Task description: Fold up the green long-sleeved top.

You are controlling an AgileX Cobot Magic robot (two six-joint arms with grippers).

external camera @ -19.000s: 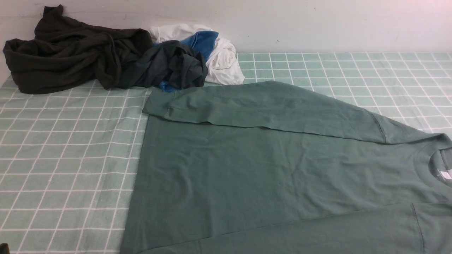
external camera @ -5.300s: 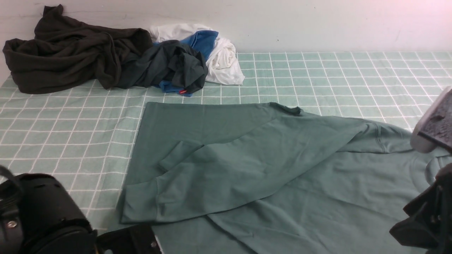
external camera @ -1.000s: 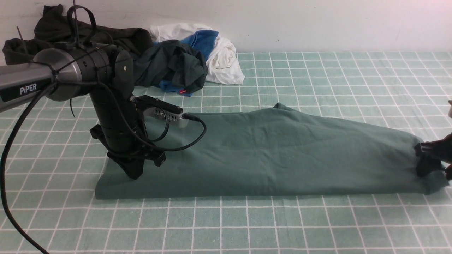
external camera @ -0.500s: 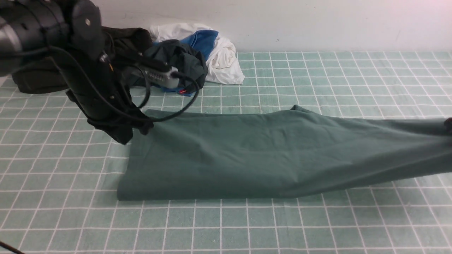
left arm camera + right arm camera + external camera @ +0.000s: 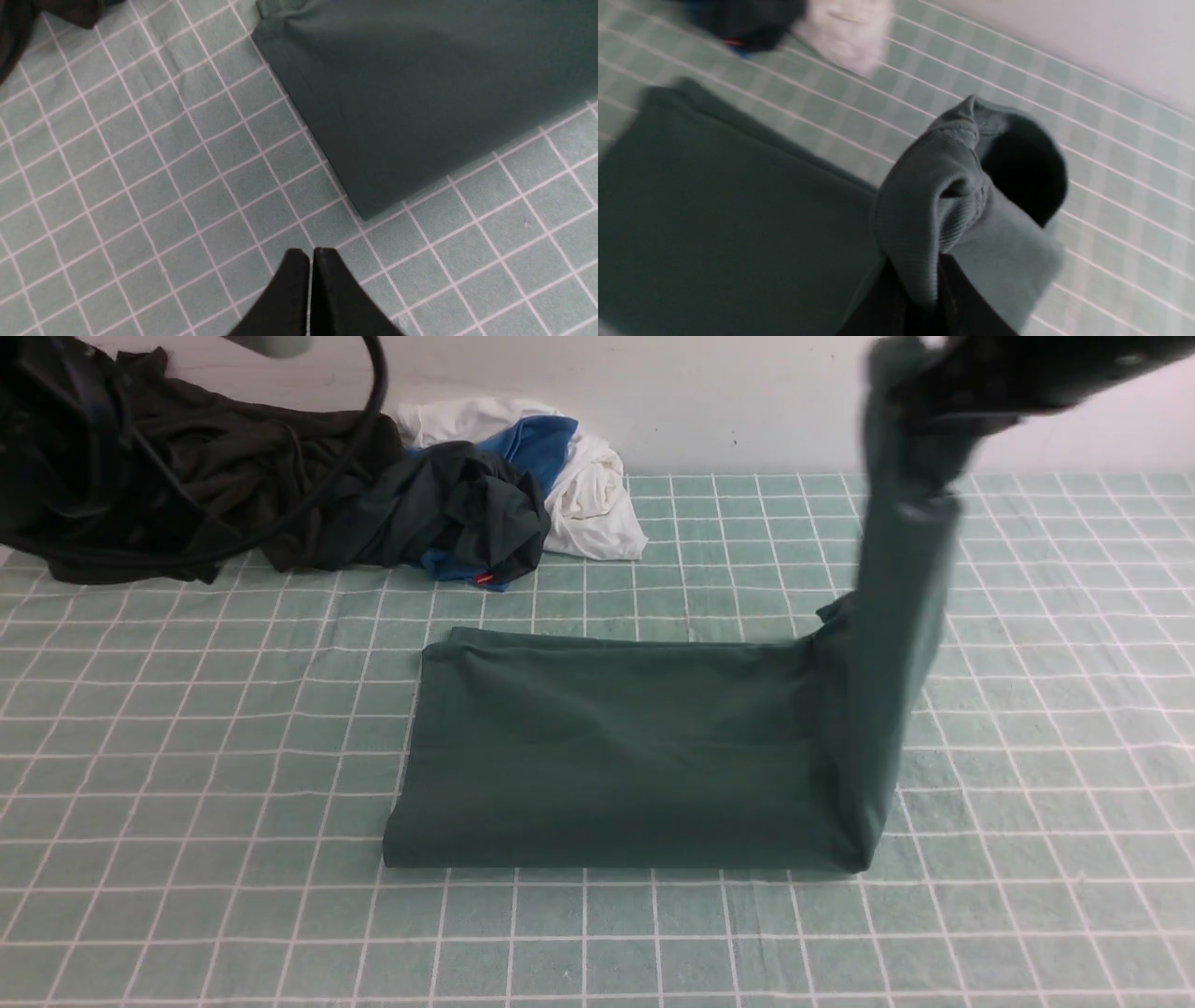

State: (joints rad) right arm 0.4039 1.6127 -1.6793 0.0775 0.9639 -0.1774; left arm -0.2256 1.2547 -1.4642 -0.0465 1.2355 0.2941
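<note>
- the green long-sleeved top (image 5: 607, 756) lies in the middle of the checked tablecloth (image 5: 187, 784) as a long narrow band. no sleeve shows, so i judge the lengthwise folds done. its right-hand end rises steeply off the cloth.
- what is left, by my reckoning: bring that raised end over the flat part, lay it down and square the edges.
- the heap of other clothes at the back of the cloth lies apart from the top: a dark olive-brown garment (image 5: 187, 476), a blackish-green garment (image 5: 457, 513), a white garment (image 5: 588, 485) and a blue garment (image 5: 537, 443).
- the right gripper (image 5: 920, 298) is clamped on the ribbed neck end of the top and holds it high. in the front view it is only a dark blur.
- the left gripper (image 5: 310, 254) has its fingers pressed together on nothing, above bare cloth near one of the top's left-hand corners.
- writing: a small red tag (image 5: 483, 580) on the heap is too small to read. no neck label shows, and no brand is legible.
</note>
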